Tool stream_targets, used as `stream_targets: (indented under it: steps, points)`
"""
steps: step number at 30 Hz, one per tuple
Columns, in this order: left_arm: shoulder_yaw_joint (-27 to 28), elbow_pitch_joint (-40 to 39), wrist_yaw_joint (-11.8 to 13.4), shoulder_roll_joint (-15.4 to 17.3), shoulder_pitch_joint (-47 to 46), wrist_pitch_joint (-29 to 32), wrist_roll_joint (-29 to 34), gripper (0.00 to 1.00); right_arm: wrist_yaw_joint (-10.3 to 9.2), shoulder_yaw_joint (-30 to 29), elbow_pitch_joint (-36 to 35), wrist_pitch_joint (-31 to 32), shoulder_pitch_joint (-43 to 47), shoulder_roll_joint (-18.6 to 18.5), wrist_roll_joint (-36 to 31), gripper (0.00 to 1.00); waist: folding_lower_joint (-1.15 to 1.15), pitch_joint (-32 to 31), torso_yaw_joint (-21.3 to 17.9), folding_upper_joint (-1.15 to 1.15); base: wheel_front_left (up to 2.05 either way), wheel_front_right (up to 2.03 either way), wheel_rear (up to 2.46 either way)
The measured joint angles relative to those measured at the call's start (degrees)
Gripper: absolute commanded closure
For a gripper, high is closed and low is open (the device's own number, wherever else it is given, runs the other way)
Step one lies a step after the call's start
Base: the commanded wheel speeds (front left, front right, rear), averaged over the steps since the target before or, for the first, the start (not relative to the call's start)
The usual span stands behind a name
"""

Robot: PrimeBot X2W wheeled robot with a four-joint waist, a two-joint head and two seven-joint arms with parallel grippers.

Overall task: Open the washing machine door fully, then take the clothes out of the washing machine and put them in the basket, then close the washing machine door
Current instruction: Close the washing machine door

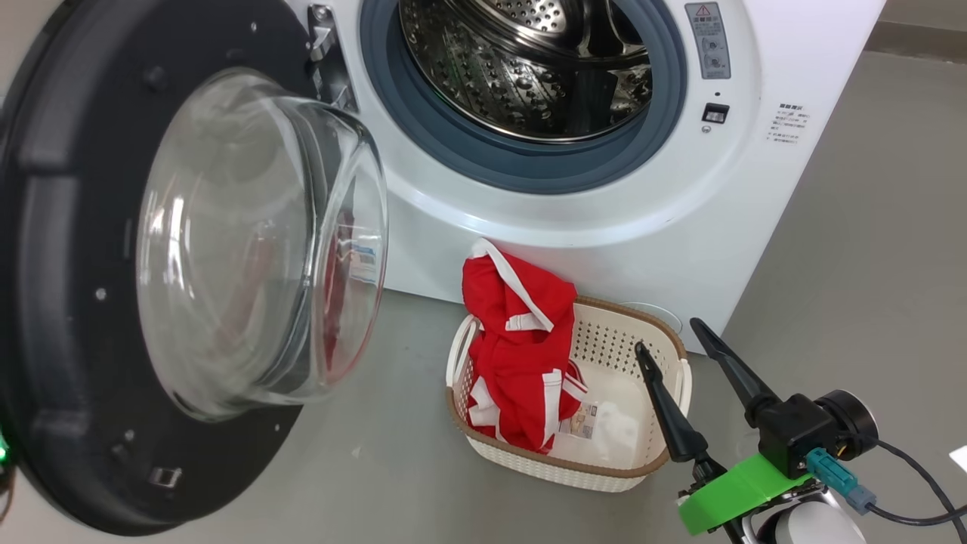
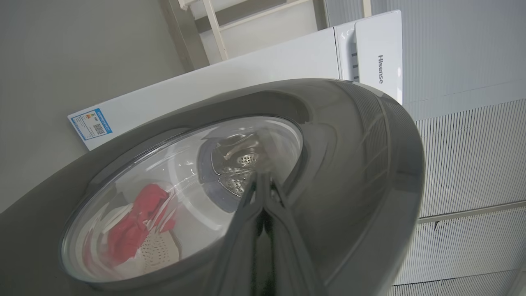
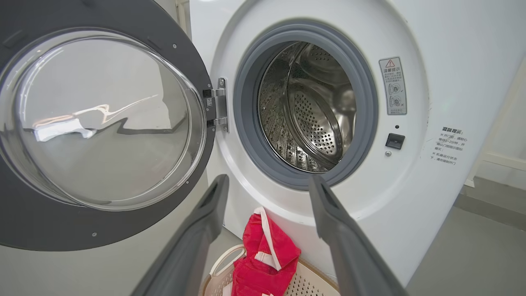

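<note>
showing the washing machine [image 1: 604, 227] on a grey floor [image 1: 869, 227], as seen from the head and both wrists. the washing machine door [image 1: 75, 302] stood wide open on its hinge at the robot's left, with its bulging glass bowl turned out into the room. inside the grey-blue rubber ring [image 1: 423, 128], the visible part of the steel drum [image 1: 529, 68] was bare perforated metal. the basket [image 1: 665, 332] stood on the floor just in front of the machine's base, below the opening. the clothes [image 1: 521, 340], red with white stripes, lay heaped in its left half. the pile rose well above the brown rim, and whether its top touched the machine's front could not be told. the basket's right half was bare cream plastic, with a sticker [image 1: 583, 420] on its floor beside the garments. the right pincer [image 1: 668, 335] was spread wide with nothing between its fingers. it was near the basket's right end and pointed toward the machine. in the right wrist view the drum opening showed between the two fingers, and the basket and clothes showed low between them. the left pincer [image 2: 262, 181] was closed and empty, its tips together in front of the door's glossy outer face at the edge of the window. contact with that face could not be judged. through the glass, the red clothes and the cream basket appeared distorted.
</note>
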Motion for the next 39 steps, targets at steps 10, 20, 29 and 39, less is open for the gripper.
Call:
stream_targets:
  steps: [10, 20, 29, 39]
  points:
    - [-1.33, -11.98, 4.66, -4.52, 4.36, 2.01, -0.51, 1.00, 0.00, -0.13, -0.22, 0.00, -0.04, -0.01, 0.41, 0.00, 0.00, 0.78, -1.17, 0.00, 0.00, 0.00, 0.00]
    - [-3.47, -18.75, 7.02, -7.06, 7.40, 2.96, -2.03, 1.00, 0.00, -0.60, -0.88, 0.00, -1.13, -0.04, 0.49, 0.00, 0.00, 1.45, -3.08, 0.00, 0.00, 0.00, 0.00]
    - [-5.32, -24.68, 8.16, -7.88, 11.04, 2.83, -4.22, 1.00, 0.00, -1.05, -1.37, 0.00, -1.20, -0.07, 0.58, 0.00, 0.00, 2.53, -5.46, 0.00, 0.00, 0.00, 0.00]
    - [-7.71, -28.26, 8.98, -8.01, 12.92, 1.89, -6.95, 1.00, 0.00, -1.10, -1.60, 0.00, -2.55, -0.08, 0.90, 0.00, 0.00, 3.46, -7.45, 0.00, 0.00, 0.00, 0.00]
